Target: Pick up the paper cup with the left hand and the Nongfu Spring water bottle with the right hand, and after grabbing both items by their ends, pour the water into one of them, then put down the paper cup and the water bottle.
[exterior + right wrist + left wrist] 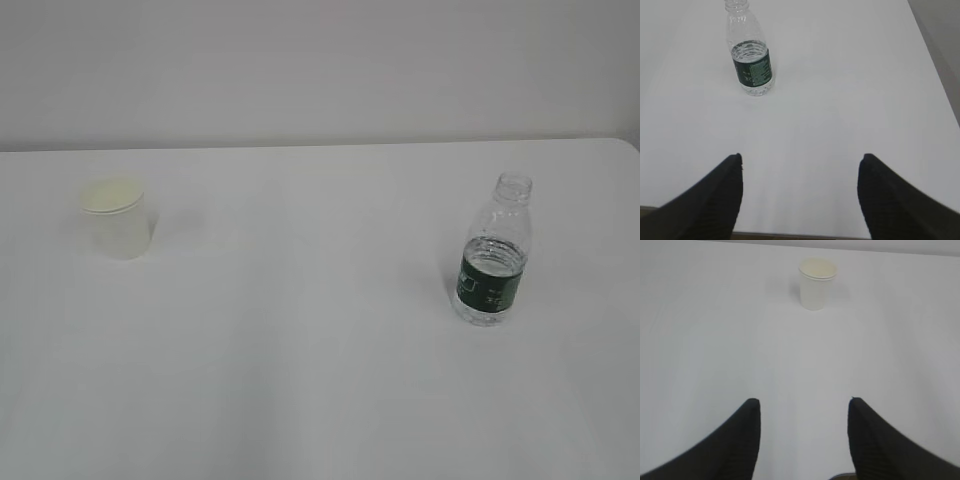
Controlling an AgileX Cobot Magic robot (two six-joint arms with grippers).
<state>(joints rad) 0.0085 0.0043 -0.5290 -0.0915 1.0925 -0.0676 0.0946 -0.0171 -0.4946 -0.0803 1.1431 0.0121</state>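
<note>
Left hand [802, 412]: black gripper seen only in its own wrist view, two dark ribbed fingers [742, 440] parted wide with nothing between them, poised above bare tabletop. Right hand [800, 170]: black gripper likewise seen only from its wrist camera, jaws spread wider, empty, hanging over the near part of the table. Neither arm appears in the exterior view. Paper cup [117, 217]: small, white, rolled rim, cream-yellow interior, standing upright on the left side of the table [300, 380], well apart from both grippers; in the left wrist view it sits far ahead of the fingers, slightly right of centre [817, 283]. Whether it holds any liquid cannot be told. Nongfu Spring water bottle [493, 252]: clear ribbed plastic, dark green label band round the middle, capless neck, upright on the right side of the table, well apart from the cup; in the right wrist view it stands ahead and to the left of the open jaws [750, 50]. Water [491, 260]: clear, its surface at about the top edge of the label. Table: plain white surface, pale wall [320, 70] behind.
</note>
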